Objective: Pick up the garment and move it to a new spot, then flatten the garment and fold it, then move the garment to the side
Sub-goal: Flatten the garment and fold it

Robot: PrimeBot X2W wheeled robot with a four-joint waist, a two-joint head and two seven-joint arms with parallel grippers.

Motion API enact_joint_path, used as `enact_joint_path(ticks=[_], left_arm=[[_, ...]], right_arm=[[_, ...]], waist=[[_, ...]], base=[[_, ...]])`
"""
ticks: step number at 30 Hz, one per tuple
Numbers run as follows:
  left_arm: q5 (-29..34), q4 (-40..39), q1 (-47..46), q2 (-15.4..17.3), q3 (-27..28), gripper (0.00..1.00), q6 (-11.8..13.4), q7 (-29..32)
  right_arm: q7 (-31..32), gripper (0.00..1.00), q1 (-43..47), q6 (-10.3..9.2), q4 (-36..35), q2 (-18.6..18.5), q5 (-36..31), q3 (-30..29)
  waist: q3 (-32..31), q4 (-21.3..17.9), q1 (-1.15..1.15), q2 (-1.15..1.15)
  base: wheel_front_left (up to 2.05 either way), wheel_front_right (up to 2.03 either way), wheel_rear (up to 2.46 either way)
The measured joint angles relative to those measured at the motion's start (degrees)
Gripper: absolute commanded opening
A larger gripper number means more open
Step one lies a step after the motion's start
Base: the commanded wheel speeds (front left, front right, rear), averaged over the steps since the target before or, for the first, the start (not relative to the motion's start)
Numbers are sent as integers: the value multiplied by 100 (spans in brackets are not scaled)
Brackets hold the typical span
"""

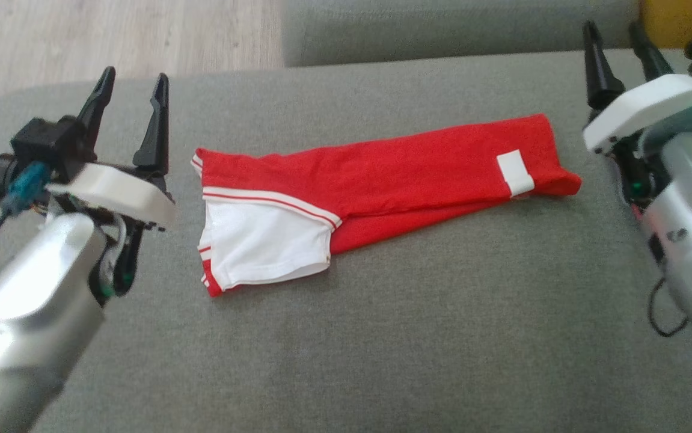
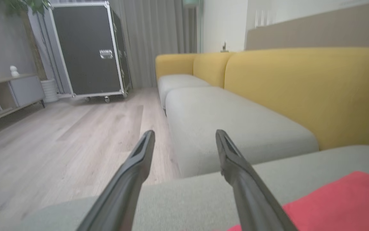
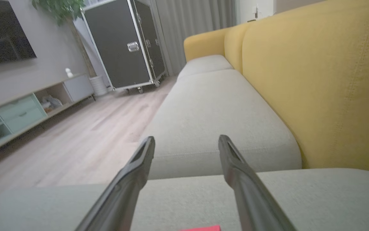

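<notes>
A red garment (image 1: 382, 174) with a white sleeve and red-white trim lies folded into a long band across the grey sofa cushion (image 1: 382, 337). My left gripper (image 1: 132, 81) hovers open just left of its white end, nothing between the fingers. At the right, my right gripper (image 1: 616, 33) is open too, past the garment's red end with the white label. In the left wrist view the open left gripper (image 2: 184, 134) points over the cushion edge, and a red corner of the garment (image 2: 338, 202) lies at lower right. The right wrist view has the open right gripper (image 3: 186, 139) and a red sliver of the garment (image 3: 200, 228) at the bottom.
A second grey cushion (image 1: 460, 27) lies beyond the gap ahead, with yellow backrests (image 3: 315, 80) along the right. Wooden floor (image 2: 59, 141) lies to the left, with a black flight case (image 2: 88, 48) and a low cabinet (image 3: 17, 118) further off.
</notes>
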Motion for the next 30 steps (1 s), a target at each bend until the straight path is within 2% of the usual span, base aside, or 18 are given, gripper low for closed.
enact_joint_path(ticks=[1, 2, 3, 6, 9, 12, 16, 20, 21, 30], left_arm=[[219, -162, 165, -67, 302, 100, 92, -3], [679, -522, 573, -229, 894, 100, 252, -22], [909, -676, 823, -310, 1148, 100, 309, -36], [1475, -992, 1708, -643, 1825, 100, 359, -41], [1927, -1100, 2575, -1000, 2295, 100, 345, -41], [2269, -1113, 3203, -1328, 2724, 100, 172, -41], [2711, -1107, 3679, -1725, 3225, 100, -110, -41], [3096, -1124, 3969, -2067, 3704, 100, -400, -41], [3096, -1124, 3969, -2067, 3704, 100, -400, -41], [3743, -1088, 4050, -2469, 4353, 100, -1034, -41]], right_arm=[[-41, 100, 14, 0, -45, 74, -5, -110], [-41, 100, 148, 0, -364, 191, -137, -520], [-41, 100, 268, 0, -597, 246, -288, -790], [-57, 100, 912, 0, -1266, 465, -931, -1678], [-57, 100, 1984, -1, -1823, 855, -1681, -2317], [-56, 100, 3021, -1, -2254, 1278, -2230, -2781], [-56, 100, 3804, -1, -2750, 1426, -2727, -3248], [-56, 100, 4076, -1, -3045, 1434, -2793, -3349], [-56, 100, 4076, -1, -3045, 1434, -2793, -3349], [-56, 100, 4134, -1, -3173, 1467, -2792, -3242]], waist=[[-57, -9, 0, 0], [-174, -30, 0, 0], [-232, -42, 0, 0], [-411, -68, 0, 0], [-581, -76, -1, 0], [-681, -77, -1, 0], [-724, -66, 0, 0], [-728, -59, 0, 0], [-728, -59, 0, 0], [-654, -4, 0, 0]], base=[[0, 0, 0], [0, 0, 0], [0, 0, 0], [0, 0, 0], [0, 0, 0], [0, 0, 0], [0, 0, 0], [0, 0, 0], [0, 0, 0], [0, 0, 0]])
